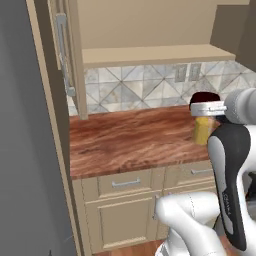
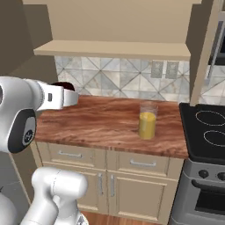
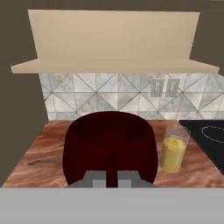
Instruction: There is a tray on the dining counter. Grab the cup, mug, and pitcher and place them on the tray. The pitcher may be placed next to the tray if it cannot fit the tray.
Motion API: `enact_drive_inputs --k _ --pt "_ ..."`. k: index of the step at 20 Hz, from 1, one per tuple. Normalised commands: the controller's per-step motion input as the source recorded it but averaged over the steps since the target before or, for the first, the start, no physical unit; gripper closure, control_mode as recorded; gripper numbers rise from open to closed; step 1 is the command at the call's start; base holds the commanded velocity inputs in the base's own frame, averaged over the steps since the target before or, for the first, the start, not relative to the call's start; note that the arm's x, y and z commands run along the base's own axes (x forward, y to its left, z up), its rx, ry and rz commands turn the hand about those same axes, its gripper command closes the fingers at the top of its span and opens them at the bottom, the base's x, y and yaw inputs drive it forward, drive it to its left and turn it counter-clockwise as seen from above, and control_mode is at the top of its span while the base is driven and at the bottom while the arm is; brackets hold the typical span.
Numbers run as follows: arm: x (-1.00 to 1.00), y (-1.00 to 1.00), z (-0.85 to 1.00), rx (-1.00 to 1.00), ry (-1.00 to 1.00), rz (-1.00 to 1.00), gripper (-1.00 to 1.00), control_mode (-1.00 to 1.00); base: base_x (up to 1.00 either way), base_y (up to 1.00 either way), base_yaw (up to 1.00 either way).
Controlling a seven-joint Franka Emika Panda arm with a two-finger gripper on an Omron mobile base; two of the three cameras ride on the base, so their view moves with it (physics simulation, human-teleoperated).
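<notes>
One mug [image 1: 205, 97], dark maroon, sits at the gripper [image 1: 200, 108] in left base view, raised over the wood counter [image 1: 130, 137] near its right end; pitcher [image 1: 203, 129] just below it, mostly hidden. Right base: mug [image 2: 64, 86] above counter's left part, pitcher [image 2: 147, 119] upright near front edge by the stove [image 2: 206, 132]. Hand view: fingers pinched on mug [image 3: 109, 146] handle.
</notes>
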Motion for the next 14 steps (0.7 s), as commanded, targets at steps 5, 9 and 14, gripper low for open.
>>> enact_drive_inputs --k 5,9,14 --pt "0.0 0.0 0.0 0.0 0.0 0.0 1.0 1.0 -1.0 -0.33 0.08" --pt "0.0 0.0 0.0 0.0 0.0 0.0 1.0 1.0 -0.86 -0.31 0.24" --pt "0.0 0.0 0.0 0.0 0.0 0.0 1.0 1.0 -0.67 -0.07 0.45"
